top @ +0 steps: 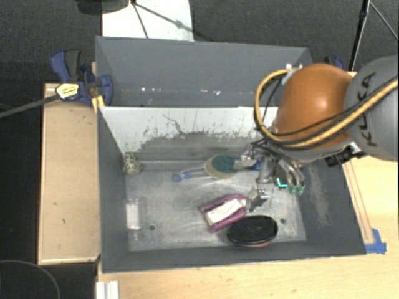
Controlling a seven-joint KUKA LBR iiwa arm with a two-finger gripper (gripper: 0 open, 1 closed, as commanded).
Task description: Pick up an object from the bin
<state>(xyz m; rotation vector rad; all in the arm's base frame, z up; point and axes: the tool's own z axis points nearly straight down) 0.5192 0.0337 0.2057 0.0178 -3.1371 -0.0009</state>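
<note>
My gripper (258,197) hangs low at the right of the bin, under the orange cover, with a fingertip just above the right end of a purple packet with a white label (223,212). A black oval case (252,230) lies directly below it near the front wall. A brush with a round green head and a blue handle (211,168) lies just left of the gripper, toward the back.
A clear small tube (133,215) rests at the front left of the bin. A small crumpled greenish ball (129,164) sits against the left wall at the back. The arm and its cables cover the bin's right back corner.
</note>
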